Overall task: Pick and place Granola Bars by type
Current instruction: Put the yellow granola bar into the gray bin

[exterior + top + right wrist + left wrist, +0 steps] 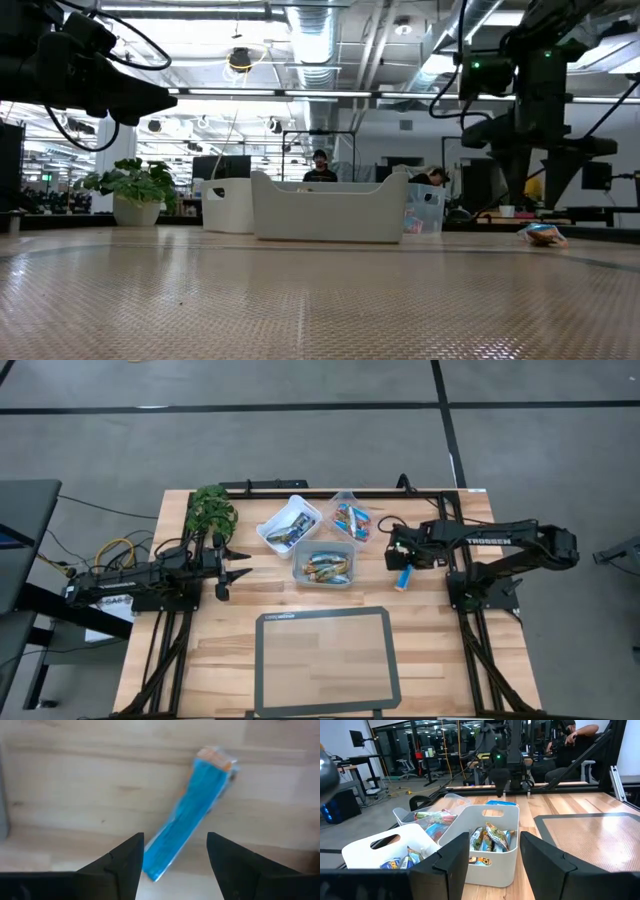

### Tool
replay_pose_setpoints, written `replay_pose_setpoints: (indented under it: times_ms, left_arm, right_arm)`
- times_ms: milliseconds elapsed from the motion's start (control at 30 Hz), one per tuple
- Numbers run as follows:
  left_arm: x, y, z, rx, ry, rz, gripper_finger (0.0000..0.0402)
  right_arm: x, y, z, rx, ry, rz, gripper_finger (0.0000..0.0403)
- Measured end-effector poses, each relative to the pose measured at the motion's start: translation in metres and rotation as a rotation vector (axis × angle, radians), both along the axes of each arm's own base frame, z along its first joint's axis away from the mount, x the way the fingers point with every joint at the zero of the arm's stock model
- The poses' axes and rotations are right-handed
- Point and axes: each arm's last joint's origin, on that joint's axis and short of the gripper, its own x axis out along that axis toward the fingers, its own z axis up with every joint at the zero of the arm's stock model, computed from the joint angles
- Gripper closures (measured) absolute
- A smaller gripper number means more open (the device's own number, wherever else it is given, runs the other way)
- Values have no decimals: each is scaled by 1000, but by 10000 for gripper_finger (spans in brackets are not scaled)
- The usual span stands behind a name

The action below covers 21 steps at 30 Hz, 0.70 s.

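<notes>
One bright blue granola bar [192, 827] lies flat on the bare wood right of the tubs [404, 578], and shows low at the right in the low view [543, 235]. My right gripper [172, 865] points down above it, open. Its fingers stand either side of the bar's near end and touch nothing [398, 553]. More wrapped bars fill three tubs: the nearest white tub [324, 564], a second white tub [289, 525] and a clear tub [350, 518]. At the table's left my left gripper [226, 571] stays level and open [492, 865], facing the tubs.
A dark-framed mat [327, 660] lies at the table's near middle. A potted plant [212, 510] stands at the far left corner. Bare wood shows around the blue bar and between the mat and the tubs. People sit in the room beyond the table [320, 165].
</notes>
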Motion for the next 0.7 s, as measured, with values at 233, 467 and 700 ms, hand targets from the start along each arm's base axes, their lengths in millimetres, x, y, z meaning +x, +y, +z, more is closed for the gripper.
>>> replay_pose_setpoints:
  times_ms: [233,467,700]
  left_arm:
    - [0,0,0,0,0,0,233]
    - [0,0,0,0,0,0,233]
    - [0,0,0,0,0,0,233]
  right_arm:
    - [-4,4,-5,-7,37,-76,194]
    - [-8,7,-31,27,-18,-115,195]
    - [-10,7,-45,26,-48,-136,199]
